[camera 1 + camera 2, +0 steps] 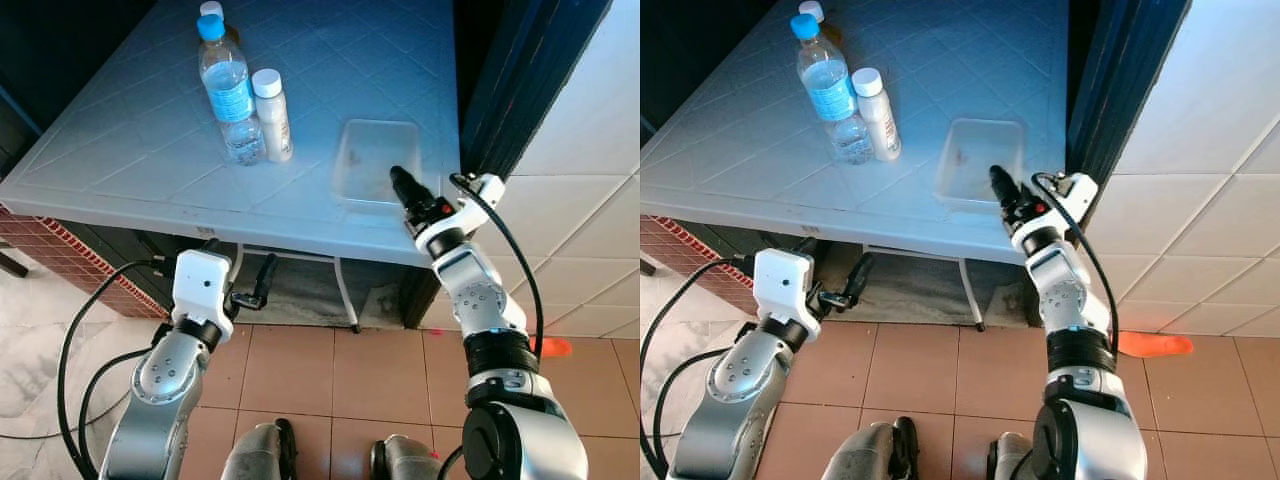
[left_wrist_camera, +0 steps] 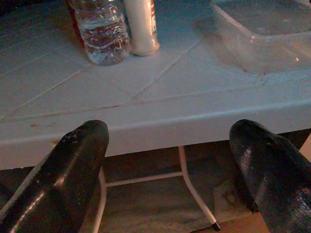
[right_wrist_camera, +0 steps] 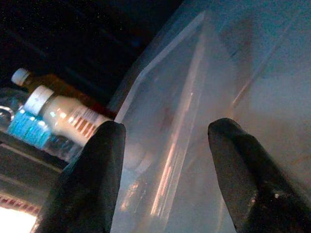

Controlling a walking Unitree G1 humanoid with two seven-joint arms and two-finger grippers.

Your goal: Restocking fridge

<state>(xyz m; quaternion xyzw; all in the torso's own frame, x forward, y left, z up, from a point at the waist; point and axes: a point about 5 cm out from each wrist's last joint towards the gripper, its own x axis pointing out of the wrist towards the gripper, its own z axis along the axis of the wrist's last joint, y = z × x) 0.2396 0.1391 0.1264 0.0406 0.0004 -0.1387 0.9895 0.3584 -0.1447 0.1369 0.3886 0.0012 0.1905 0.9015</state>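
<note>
Clear plastic container (image 1: 375, 160) sits on the tiled table (image 1: 130, 150); the right gripper (image 3: 165, 160) (fingers spread, empty) reaches its near end; left gripper (image 2: 170, 174) hangs open below.

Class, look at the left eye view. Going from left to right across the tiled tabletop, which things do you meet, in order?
Water bottle with a blue cap → white bottle with a white cap → clear plastic container → right gripper, at the container's near right corner.

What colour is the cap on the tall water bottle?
Light blue; the water bottle cap shows best in the left eye view.
</note>
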